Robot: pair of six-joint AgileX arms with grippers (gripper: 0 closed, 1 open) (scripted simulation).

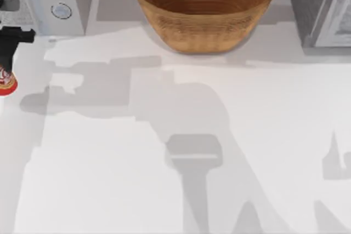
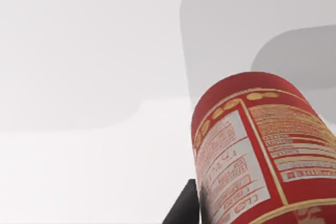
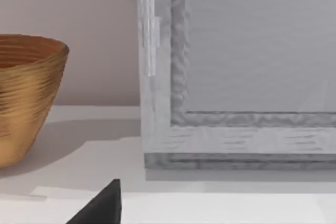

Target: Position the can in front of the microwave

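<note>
Where the white bench [image 1: 164,152] spreads under the overhead camera, one surface is seen carrying everything. At about two o'clock, cut by the frame's edge, one darker grey appliance [image 1: 323,9] with a pale-framed door is placed; its door frame is seen close up in the right wrist view [image 3: 236,129]. At twelve o'clock one woven brown basket [image 1: 204,9] is set, well apart from both appliances. At about ten o'clock one light grey-white microwave [image 1: 49,1] is found, and two round silver dials are counted on its face, one above the other.

At nine o'clock, at the bench's left edge, the left gripper [image 1: 6,53] is seen as a dark shape in front of the microwave, closed on the one red can [image 1: 6,83], which is gripped near its upper part. In the left wrist view the can [image 2: 262,150] is shown tilted, with white label panels of fine red print bordered in yellow; none of that writing can be read.

A dark fingertip of the right gripper [image 3: 102,208] is seen near the darker appliance; whether its fingers are wide or narrow cannot be told.
</note>
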